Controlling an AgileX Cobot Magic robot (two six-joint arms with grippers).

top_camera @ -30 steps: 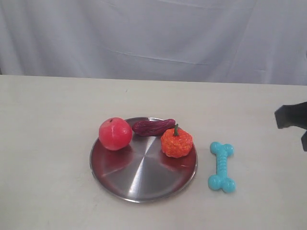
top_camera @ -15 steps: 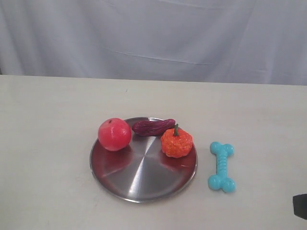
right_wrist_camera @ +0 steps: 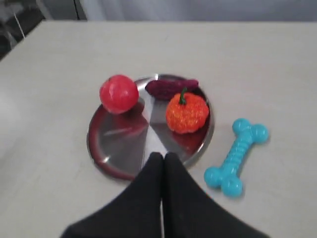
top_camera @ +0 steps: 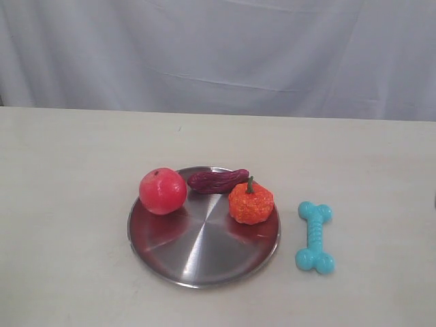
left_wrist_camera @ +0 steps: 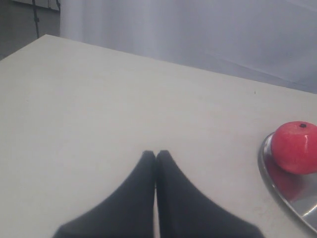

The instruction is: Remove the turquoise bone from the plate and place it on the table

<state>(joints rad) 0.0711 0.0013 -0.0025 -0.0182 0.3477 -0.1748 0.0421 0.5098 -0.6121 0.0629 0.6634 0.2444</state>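
The turquoise bone [top_camera: 315,237] lies flat on the pale table [top_camera: 75,204], just right of the steel plate [top_camera: 204,252] and apart from its rim. The right wrist view shows the same bone [right_wrist_camera: 237,156] beside the plate [right_wrist_camera: 119,144]. My right gripper [right_wrist_camera: 163,156] is shut and empty, still moving, high up and back from the plate. My left gripper [left_wrist_camera: 155,154] is shut too, with nothing in it, over bare table to the side of the plate [left_wrist_camera: 275,176]. Neither gripper shows in the exterior view.
On the plate sit a red apple [top_camera: 163,191], an orange pumpkin [top_camera: 251,201] and a dark purple eggplant-like toy [top_camera: 218,180]. The apple [left_wrist_camera: 296,147] shows in the left wrist view. A white curtain [top_camera: 218,54] hangs behind the table.
The right arm's dark shape, at the exterior view's right edge a second ago, dropped to the lower right corner and has now left that view. The bone and plate have not moved.
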